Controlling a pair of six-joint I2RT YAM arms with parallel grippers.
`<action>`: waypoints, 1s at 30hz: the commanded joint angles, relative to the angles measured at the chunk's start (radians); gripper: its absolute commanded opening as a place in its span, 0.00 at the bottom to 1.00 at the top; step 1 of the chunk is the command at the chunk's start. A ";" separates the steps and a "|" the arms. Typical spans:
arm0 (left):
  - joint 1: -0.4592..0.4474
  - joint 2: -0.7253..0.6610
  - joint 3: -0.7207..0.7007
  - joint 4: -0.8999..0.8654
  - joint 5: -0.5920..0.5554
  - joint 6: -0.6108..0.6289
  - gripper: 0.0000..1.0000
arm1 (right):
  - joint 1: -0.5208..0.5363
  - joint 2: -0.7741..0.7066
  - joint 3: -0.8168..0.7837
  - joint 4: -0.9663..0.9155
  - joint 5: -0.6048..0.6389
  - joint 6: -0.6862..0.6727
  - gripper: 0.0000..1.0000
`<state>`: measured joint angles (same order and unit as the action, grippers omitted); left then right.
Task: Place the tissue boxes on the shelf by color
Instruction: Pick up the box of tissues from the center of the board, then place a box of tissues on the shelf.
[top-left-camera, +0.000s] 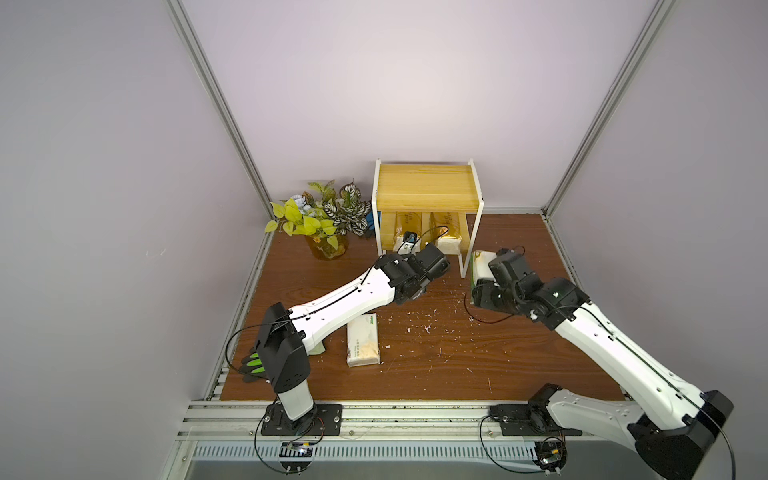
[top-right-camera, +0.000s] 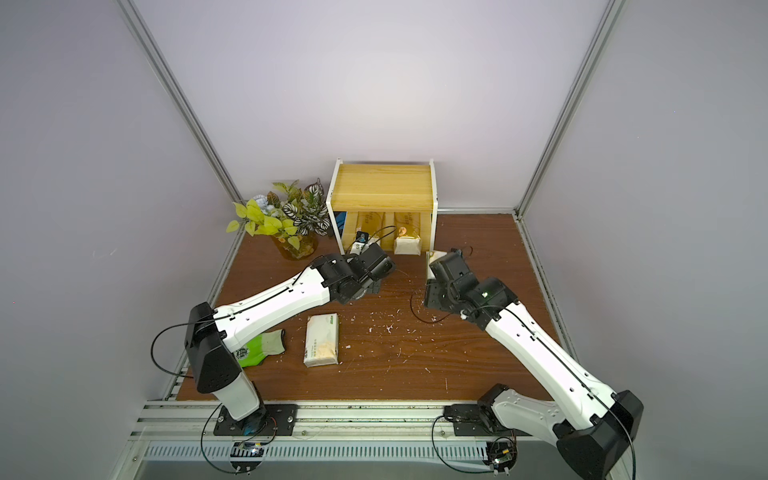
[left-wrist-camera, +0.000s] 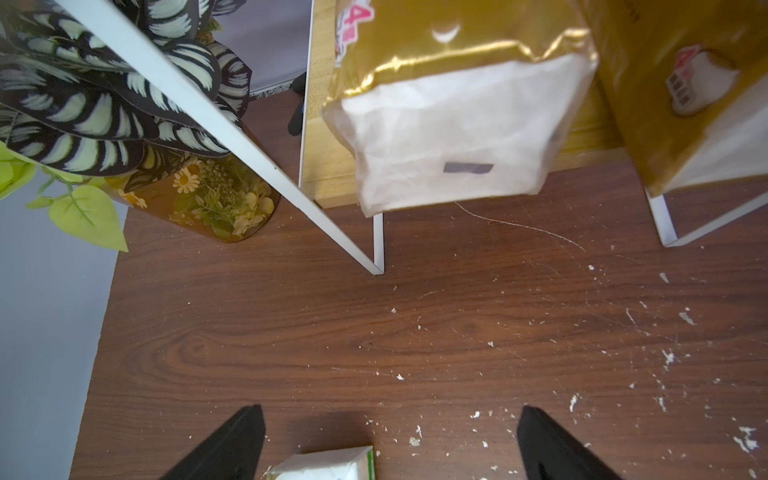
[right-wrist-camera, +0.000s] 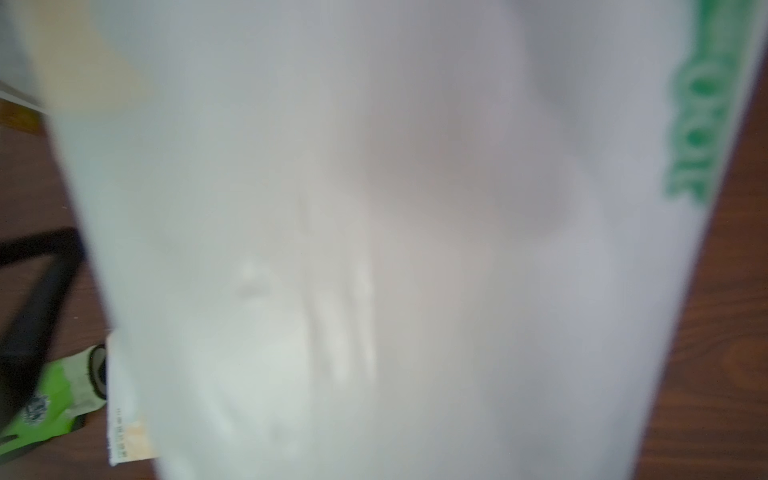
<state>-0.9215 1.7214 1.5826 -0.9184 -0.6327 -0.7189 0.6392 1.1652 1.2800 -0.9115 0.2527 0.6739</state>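
— Shelf (top-left-camera: 428, 183) position?
— It stands at the middle of the tabletop's (top-left-camera: 457, 365) back edge. The first gold pack (top-left-camera: 403, 222) and the second gold pack (top-left-camera: 448, 232) lie side by side on its lower board.
— White ones?
— The flat white pack (top-left-camera: 363, 340) lies toward the front edge, left of middle. The right gripper (top-left-camera: 481, 284) clasps the upright white pack (top-left-camera: 480, 266), just beside the shelf's right front leg.
— Left gripper (left-wrist-camera: 389, 409)?
— Released, jaws spread wide, over the tabletop in front of the shelf.
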 joint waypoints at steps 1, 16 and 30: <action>0.004 -0.009 -0.038 -0.018 -0.009 -0.030 0.98 | 0.002 0.061 0.184 -0.037 0.065 -0.110 0.56; 0.003 -0.108 -0.163 -0.013 -0.001 -0.088 0.98 | -0.038 0.586 1.023 -0.038 0.112 -0.365 0.57; 0.004 -0.206 -0.235 -0.017 0.009 -0.123 0.99 | -0.110 0.791 1.218 -0.005 -0.003 -0.334 0.58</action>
<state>-0.9215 1.5372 1.3560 -0.9173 -0.6277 -0.8234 0.5243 1.9785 2.4527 -0.9455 0.2855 0.3473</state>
